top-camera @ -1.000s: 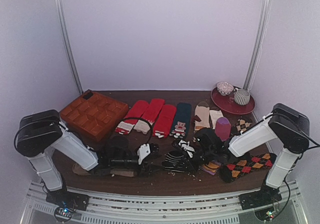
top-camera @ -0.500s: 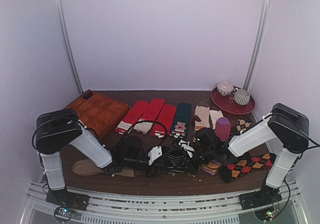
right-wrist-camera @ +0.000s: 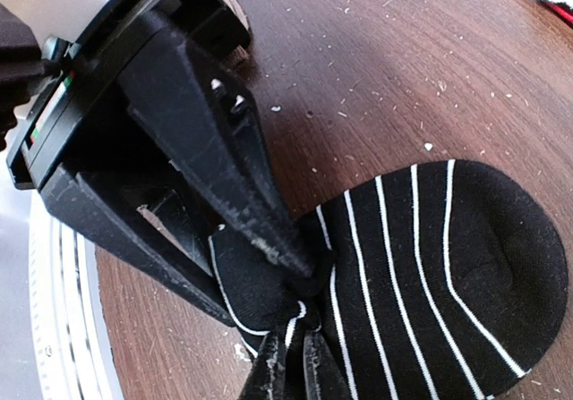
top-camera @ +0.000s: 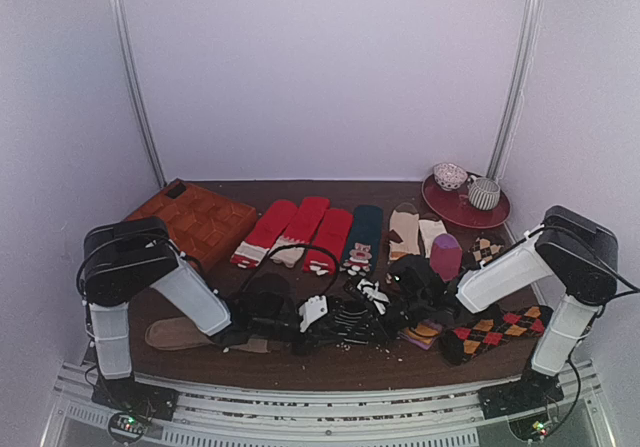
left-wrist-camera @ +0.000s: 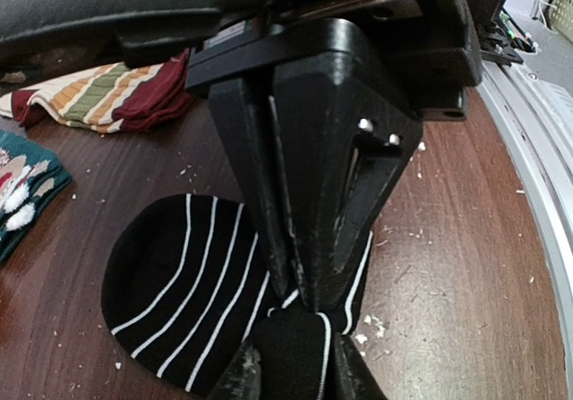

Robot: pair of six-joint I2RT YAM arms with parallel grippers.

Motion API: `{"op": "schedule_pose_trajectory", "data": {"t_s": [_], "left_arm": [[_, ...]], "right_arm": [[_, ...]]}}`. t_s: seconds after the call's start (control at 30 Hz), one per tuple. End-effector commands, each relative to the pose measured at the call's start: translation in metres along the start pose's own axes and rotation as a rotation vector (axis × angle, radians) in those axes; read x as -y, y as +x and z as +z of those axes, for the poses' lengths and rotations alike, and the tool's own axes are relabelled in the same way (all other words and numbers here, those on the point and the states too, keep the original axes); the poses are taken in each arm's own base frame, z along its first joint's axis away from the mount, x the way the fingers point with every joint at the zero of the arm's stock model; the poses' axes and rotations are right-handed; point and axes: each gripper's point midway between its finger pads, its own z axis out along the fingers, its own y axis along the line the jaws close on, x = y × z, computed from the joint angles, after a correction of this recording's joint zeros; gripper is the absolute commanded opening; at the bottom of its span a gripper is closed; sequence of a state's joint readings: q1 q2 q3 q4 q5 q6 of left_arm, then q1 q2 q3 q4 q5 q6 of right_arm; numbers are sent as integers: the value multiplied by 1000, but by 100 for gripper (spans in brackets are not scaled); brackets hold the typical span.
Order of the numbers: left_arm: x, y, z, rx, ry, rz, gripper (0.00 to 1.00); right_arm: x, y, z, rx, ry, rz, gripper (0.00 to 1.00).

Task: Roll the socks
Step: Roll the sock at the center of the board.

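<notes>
A black ankle sock with thin white stripes (top-camera: 350, 319) lies at the table's near middle, between my two grippers. In the left wrist view the sock (left-wrist-camera: 179, 275) spreads to the left, and my left gripper (left-wrist-camera: 300, 364) is shut on its bunched cuff. My right gripper (left-wrist-camera: 300, 288) comes down from above and pinches the same bunch. In the right wrist view my right gripper (right-wrist-camera: 295, 364) is shut on the sock (right-wrist-camera: 430, 266) at its gathered end, and the left gripper (right-wrist-camera: 295, 266) meets it tip to tip. From above, the left gripper (top-camera: 322, 315) and the right gripper (top-camera: 385, 312) flank the sock.
A tan sock (top-camera: 180, 334) lies under the left arm. An orange grid tray (top-camera: 195, 227) stands at the back left. Red socks (top-camera: 300, 232), a teal sock (top-camera: 362, 237), cream socks (top-camera: 415, 229) and a purple sock (top-camera: 445, 257) lie behind. An argyle sock (top-camera: 495, 332) lies near right. A red plate (top-camera: 495, 215) holds cups.
My left arm has swung right and its gripper has reached the striped sock and closed on it. The right arm has stayed in place on the sock.
</notes>
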State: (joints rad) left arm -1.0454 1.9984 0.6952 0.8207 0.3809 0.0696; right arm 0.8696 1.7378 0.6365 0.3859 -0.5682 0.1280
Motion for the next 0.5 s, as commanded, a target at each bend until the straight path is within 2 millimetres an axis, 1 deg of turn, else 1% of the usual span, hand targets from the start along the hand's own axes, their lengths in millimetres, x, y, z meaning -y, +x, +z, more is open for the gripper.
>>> {"op": "schedule_pose_trajectory", "data": {"t_s": [0.0, 0.1, 0.13, 0.17, 0.27, 0.33, 0.37, 0.47], "left_arm": [[19, 17, 2, -59, 94, -33, 18], [22, 16, 2, -64, 114, -48, 5], [24, 17, 2, -74, 128, -58, 2], [26, 19, 4, -86, 142, -72, 0], [31, 30, 6, -145, 175, -154, 0], [34, 43, 5, -196, 177, -223, 0], [35, 52, 4, -237, 176, -264, 0], [42, 88, -2, -366, 172, -382, 0]], "right_arm": [[24, 75, 3, -234, 101, 118, 3], [24, 76, 4, -238, 104, 121, 3], [25, 76, 4, -238, 104, 122, 3], [25, 76, 4, -239, 105, 123, 3], [24, 72, 3, -231, 105, 121, 5], [25, 67, 1, -215, 116, 111, 10], [25, 63, 0, -201, 125, 100, 14], [26, 36, -10, -101, 162, 34, 23]]}}
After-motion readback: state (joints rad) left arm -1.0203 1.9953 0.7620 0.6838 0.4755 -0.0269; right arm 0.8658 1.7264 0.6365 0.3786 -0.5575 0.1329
